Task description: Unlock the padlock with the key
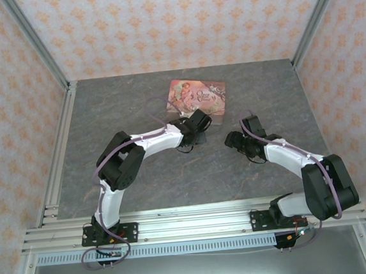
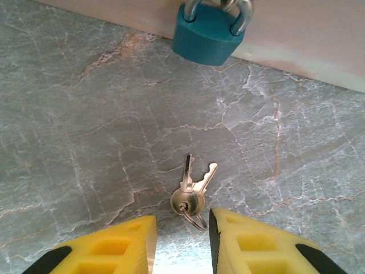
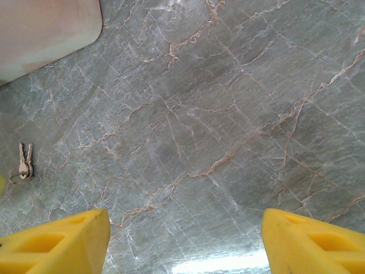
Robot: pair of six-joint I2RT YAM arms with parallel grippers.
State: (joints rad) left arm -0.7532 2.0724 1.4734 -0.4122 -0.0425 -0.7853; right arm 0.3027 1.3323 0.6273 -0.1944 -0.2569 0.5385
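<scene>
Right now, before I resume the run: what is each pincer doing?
Left pincer: open narrowly, holding nothing; the keys lie loose just ahead of it.
Right pincer: wide open, empty.

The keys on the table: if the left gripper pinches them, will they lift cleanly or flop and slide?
Two keys lie flat, joined by a loose ring, so they will probably dangle and splay once lifted. Thin metal on the smooth table may skid ahead of the left gripper rather than rise. Likely light.
</scene>
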